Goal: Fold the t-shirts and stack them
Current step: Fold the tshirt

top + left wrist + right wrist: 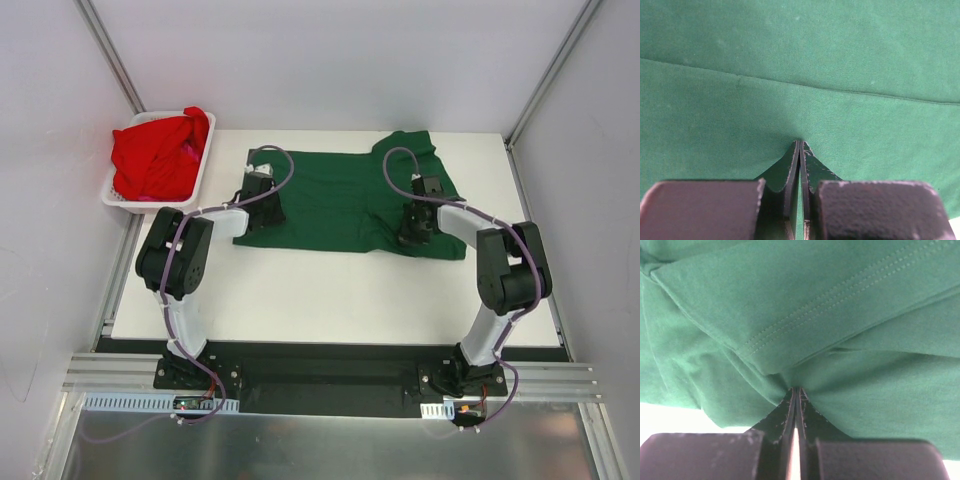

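The green shirt [340,200] is spread flat across the far half of the desk [330,300], its body stretched from left to right. A sleeve [410,148] is turned out toward the back edge at the far right. The left tool [262,205] is lowered onto the shirt's left edge. The right tool [415,230] is lowered onto the cloth near its near right corner. Both arms are bent inward from their bases at the near side.

In the left wrist view, the fingers [791,167] are pressed together with only a hairline slit between them. The cloth is drawn into a small pucker at their tips (a pinch of fabric is caught there). A faint fold line is seen running across the cloth beyond the tips.

In the right wrist view, the tool is closed just as tightly, and deeper folds are gathered to its tips. A double-stitched hem [840,305] is folded over just beyond them, and a strip of white desk is seen under the cloth at the lower left.

The red shirt [155,155] is bunched in the basket [205,172] at the desk's far left corner, apart from the green shirt. Part of it is draped over the rim. Whether one red garment or several are heaped there cannot be told.
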### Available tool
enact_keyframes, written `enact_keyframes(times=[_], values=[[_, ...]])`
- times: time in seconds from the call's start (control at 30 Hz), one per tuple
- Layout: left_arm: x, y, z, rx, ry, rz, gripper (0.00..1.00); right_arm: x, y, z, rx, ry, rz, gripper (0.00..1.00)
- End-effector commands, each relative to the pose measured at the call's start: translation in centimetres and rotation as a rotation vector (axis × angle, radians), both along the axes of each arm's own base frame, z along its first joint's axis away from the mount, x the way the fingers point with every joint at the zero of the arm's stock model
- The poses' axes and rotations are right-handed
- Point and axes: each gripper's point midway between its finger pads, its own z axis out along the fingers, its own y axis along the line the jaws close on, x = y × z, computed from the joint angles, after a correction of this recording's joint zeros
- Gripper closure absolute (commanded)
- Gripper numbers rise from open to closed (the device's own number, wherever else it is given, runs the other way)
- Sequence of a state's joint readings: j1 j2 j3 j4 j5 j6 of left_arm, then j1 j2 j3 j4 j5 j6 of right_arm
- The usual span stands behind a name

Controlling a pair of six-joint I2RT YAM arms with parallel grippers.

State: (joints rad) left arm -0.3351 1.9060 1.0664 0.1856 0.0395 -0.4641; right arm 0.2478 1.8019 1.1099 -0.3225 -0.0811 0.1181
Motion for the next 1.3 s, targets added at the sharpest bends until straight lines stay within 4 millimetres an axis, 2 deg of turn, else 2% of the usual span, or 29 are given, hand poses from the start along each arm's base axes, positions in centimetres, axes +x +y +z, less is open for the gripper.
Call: enact_keyframes(times=[0.0, 0.13, 0.33, 0.47, 0.63, 0.87, 1.13, 1.27], values=[[-6.9, 0.6, -4.9, 0.065, 0.259, -0.026, 1.0, -1.3, 0.9, 1.6, 0.029, -0.008, 0.035, 0.99], [-8.8, 0.1, -5.0, 0.048, 0.321, -0.031, 1.0, -1.7, 1.0, 2.4, 0.041, -0.015, 0.033, 0.99], [-13.1, -0.3, -4.7, 0.015, 0.41, -0.036, 1.0, -2.3, 1.3, 3.3, 0.048, -0.023, 0.041, 0.99], [-16.3, 0.6, -4.8, 0.026, 0.48, -0.034, 1.0, -2.8, 1.4, 3.9, 0.054, -0.032, 0.046, 0.99], [-18.6, 1.7, -4.5, 0.039, 0.504, -0.028, 1.0, -3.8, 1.7, 4.1, 0.047, -0.017, 0.066, 0.99], [-20.1, 3.2, -3.9, 0.107, 0.537, -0.041, 1.0, -5.2, 2.2, 4.0, 0.053, -0.007, 0.083, 0.99], [-20.4, 5.5, -2.6, 0.232, 0.549, -0.028, 1.0, -4.8, 2.7, 4.9, 0.061, -0.027, 0.092, 0.99], [-20.6, 7.1, -2.7, 0.282, 0.546, 0.011, 1.0, -4.4, 2.6, 4.7, 0.044, -0.027, 0.094, 0.99]])
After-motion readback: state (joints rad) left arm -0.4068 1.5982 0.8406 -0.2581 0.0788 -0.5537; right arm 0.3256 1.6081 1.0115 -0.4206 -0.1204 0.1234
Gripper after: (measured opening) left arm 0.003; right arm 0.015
